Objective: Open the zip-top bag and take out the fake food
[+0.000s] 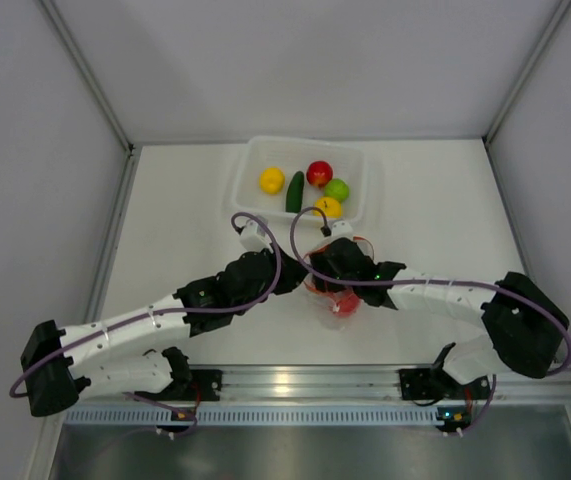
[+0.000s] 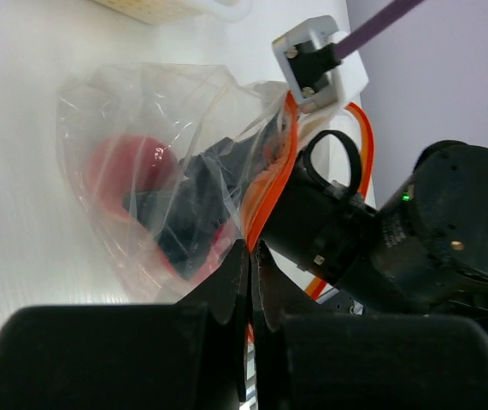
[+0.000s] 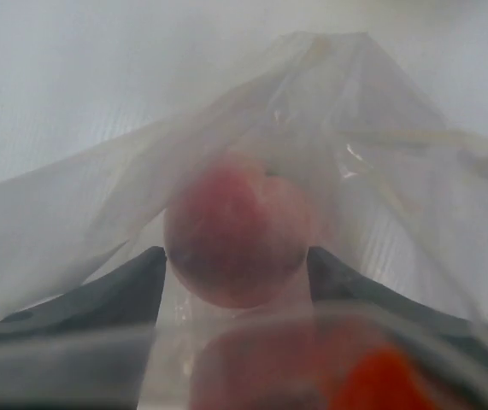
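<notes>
The clear zip-top bag lies at the table's middle, below the basket. In the left wrist view the bag shows its orange-red zip strip. My left gripper is shut on that strip at the bag's mouth; it also shows in the top view. My right gripper is inside the bag, its fingers open on both sides of a pink-red round fruit. The same fruit shows through the plastic. The right gripper in the top view is partly hidden by the bag.
The translucent white basket stands behind the bag and holds a yellow fruit, a dark green cucumber, a red fruit, a light-green fruit and another yellow one. White walls enclose the table.
</notes>
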